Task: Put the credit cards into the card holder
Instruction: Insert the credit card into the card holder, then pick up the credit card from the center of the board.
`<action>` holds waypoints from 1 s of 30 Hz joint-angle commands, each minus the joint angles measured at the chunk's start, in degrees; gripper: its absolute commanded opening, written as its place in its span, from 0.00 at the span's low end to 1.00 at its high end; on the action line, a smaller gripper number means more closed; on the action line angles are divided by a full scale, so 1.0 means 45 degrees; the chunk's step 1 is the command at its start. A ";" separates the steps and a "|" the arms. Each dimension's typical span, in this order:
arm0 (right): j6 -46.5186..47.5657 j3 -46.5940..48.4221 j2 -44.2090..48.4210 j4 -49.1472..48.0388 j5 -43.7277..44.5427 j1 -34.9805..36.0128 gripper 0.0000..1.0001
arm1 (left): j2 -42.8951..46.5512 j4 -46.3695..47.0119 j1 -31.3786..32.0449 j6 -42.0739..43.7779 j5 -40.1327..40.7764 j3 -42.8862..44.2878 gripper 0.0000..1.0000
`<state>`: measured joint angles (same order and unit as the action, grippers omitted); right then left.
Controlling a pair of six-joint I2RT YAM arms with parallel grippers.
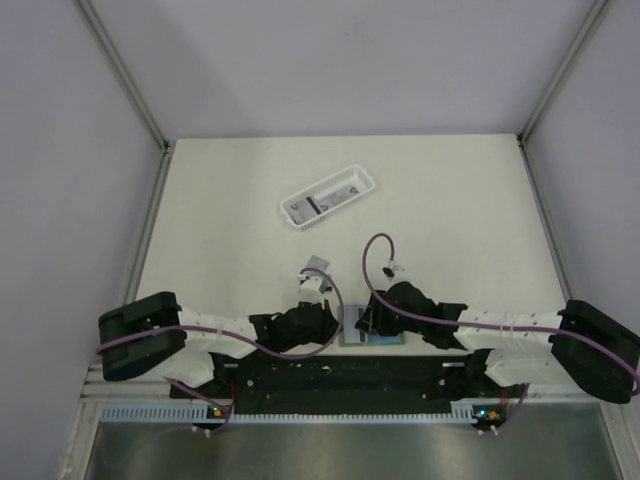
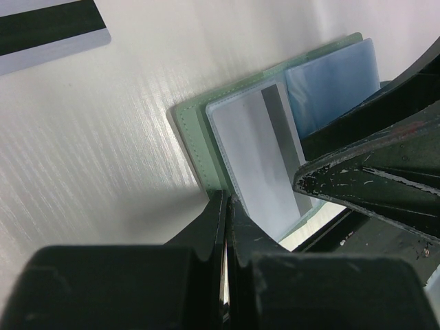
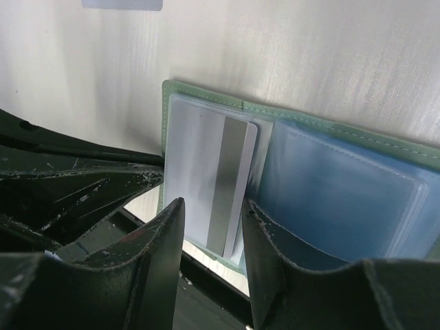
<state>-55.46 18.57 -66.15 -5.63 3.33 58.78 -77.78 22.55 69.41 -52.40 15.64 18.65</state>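
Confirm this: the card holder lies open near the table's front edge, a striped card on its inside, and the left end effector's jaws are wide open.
One error: the jaws of the left end effector are shut, pressed together, as the left wrist view shows. The card holder, open, and the striped card are as stated.

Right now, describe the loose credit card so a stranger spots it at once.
Find the green card holder at the middle of the table's near edge. Just beyond its left side lies a grey credit card, bare on the table, unlike the card tucked inside the holder.
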 commanded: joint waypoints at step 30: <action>0.5117 0.5929 -0.2345 0.2483 0.0219 -0.2028 0.48 | 0.7049 -0.4638 -0.4052 0.1001 -0.0192 -0.0453 0.15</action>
<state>-37.50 38.57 -69.45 10.44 8.73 50.72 -48.38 5.04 57.04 -48.69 15.99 19.11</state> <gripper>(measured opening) 0.496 0.193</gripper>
